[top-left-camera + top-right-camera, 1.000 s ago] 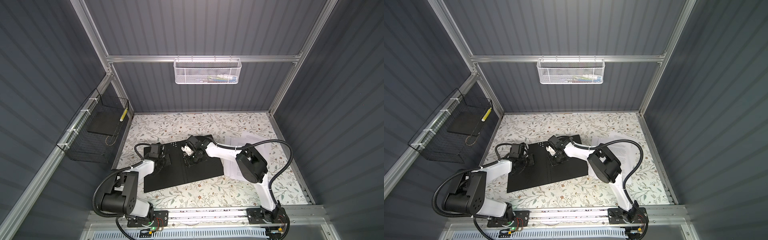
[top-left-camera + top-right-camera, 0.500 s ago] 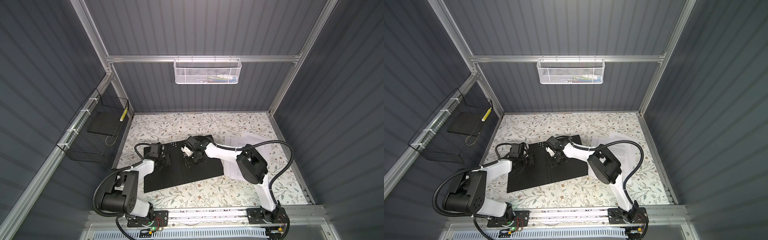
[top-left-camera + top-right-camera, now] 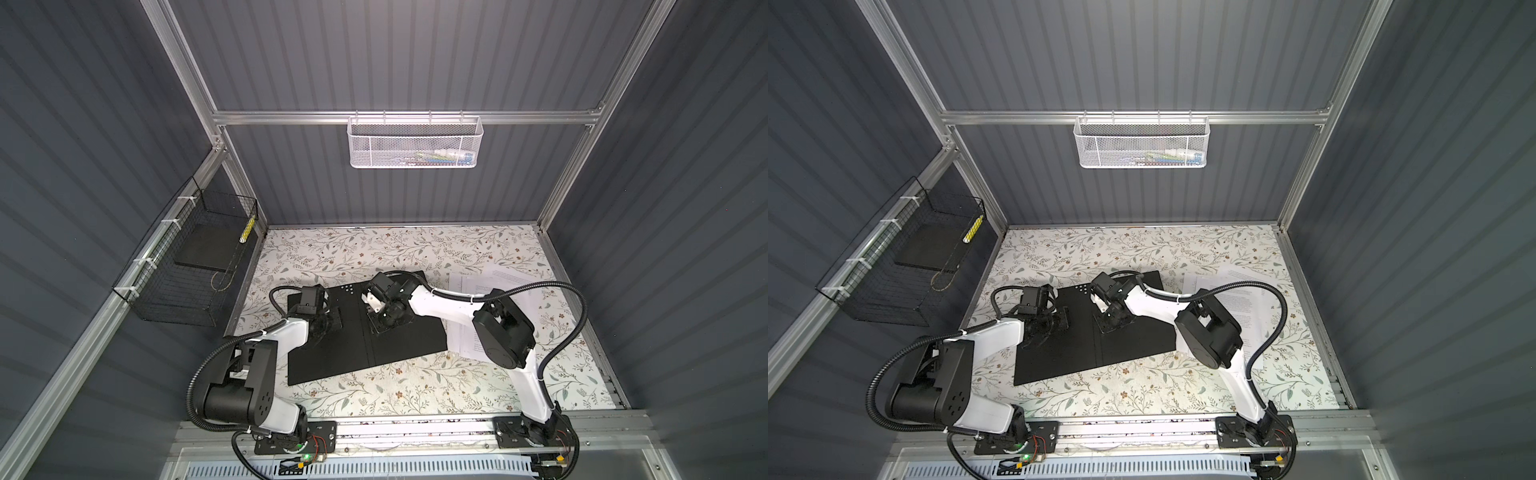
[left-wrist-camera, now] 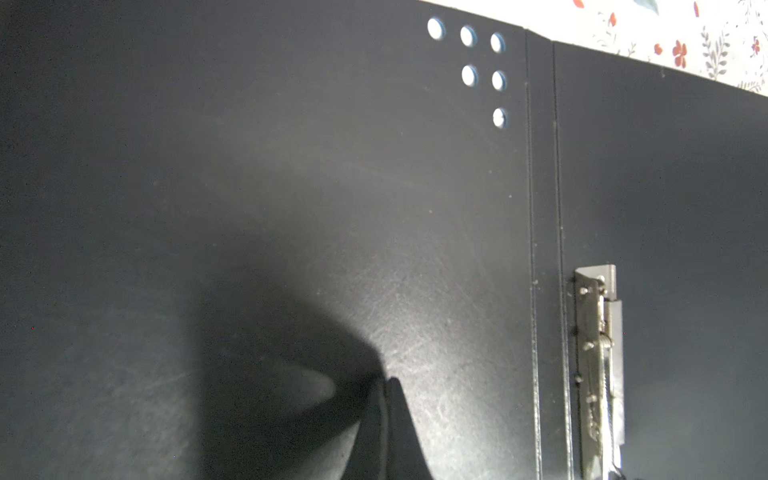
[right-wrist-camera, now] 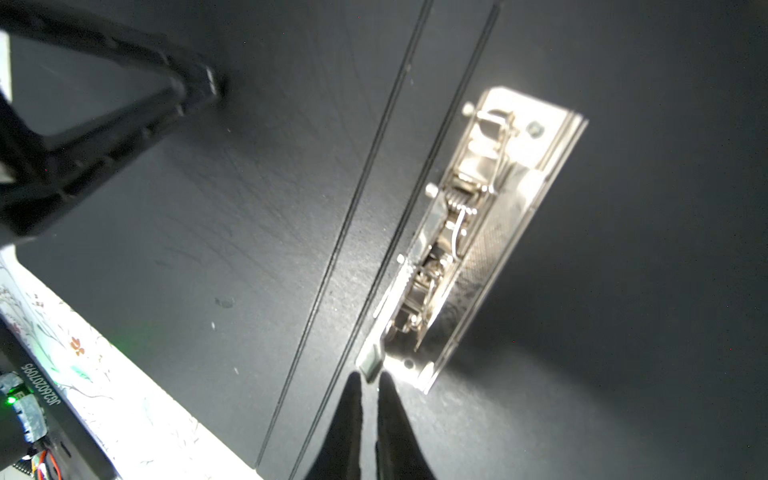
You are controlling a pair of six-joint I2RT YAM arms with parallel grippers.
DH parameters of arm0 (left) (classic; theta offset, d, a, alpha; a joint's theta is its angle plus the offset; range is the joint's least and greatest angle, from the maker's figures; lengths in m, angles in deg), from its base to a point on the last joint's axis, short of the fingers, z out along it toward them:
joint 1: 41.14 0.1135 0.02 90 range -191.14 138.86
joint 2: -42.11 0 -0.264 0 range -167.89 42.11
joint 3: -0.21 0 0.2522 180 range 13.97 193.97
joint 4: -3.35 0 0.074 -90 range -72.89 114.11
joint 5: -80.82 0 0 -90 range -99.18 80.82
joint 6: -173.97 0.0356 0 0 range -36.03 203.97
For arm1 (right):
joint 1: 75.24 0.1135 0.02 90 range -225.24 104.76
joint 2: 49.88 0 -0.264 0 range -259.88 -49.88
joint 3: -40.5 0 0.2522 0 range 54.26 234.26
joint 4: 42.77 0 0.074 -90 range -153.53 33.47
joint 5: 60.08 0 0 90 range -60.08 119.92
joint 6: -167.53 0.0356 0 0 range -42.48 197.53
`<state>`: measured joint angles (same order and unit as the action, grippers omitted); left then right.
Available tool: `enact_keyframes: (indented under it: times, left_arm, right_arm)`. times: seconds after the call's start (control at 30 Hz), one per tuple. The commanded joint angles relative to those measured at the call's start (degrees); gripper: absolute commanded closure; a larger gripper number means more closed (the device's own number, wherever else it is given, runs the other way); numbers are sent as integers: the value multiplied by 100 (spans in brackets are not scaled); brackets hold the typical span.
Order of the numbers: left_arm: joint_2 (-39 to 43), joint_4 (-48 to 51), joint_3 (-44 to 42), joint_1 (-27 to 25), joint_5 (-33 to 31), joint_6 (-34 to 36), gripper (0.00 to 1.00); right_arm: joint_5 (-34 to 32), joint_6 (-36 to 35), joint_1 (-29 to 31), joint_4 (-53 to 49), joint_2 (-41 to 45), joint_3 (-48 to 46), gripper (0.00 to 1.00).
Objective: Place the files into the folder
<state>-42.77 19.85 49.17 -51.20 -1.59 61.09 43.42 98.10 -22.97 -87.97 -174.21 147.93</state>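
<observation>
The folder (image 3: 332, 353) (image 3: 1059, 357) lies open on the table, black inside up. Its metal clip (image 5: 469, 232) (image 4: 598, 374) sits just right of the spine. My left gripper (image 4: 388, 384) (image 3: 334, 323) is shut and empty, its tips pressing on the left flap. My right gripper (image 5: 370, 376) (image 3: 383, 325) is at the near end of the clip, its jaws almost together with the tip of the clip's lever pinched between them. The files (image 3: 511, 276) (image 3: 1246, 299), white printed sheets, lie on the table right of the folder, partly under my right arm.
A black wire basket (image 3: 187, 270) with a black slab inside hangs on the left wall. A white mesh basket (image 3: 415, 143) hangs on the back wall. Several small holes (image 4: 467, 56) mark the folder's left flap. The floral table (image 3: 415, 390) has metal rails at its edges.
The right arm has shifted only slightly at the clip. The left arm has not moved.
</observation>
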Motion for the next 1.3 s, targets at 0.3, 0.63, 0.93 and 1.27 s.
enact_keyframes:
  times: [0.3,0.63,0.93,1.27]
  left_arm:
    - [-195,297,30,18,97,116,100]
    - [-213,297,28,21,102,116,100]
    - [-267,315,55,22,115,120,100]
    - [-271,311,58,22,137,124,100]
  right_arm:
    - [-137,-54,37,-327,-188,253,88]
    - [-141,-61,77,-406,-346,448,88]
    - [-451,-185,116,-712,-397,581,90]
    - [-406,-212,178,-780,-494,702,90]
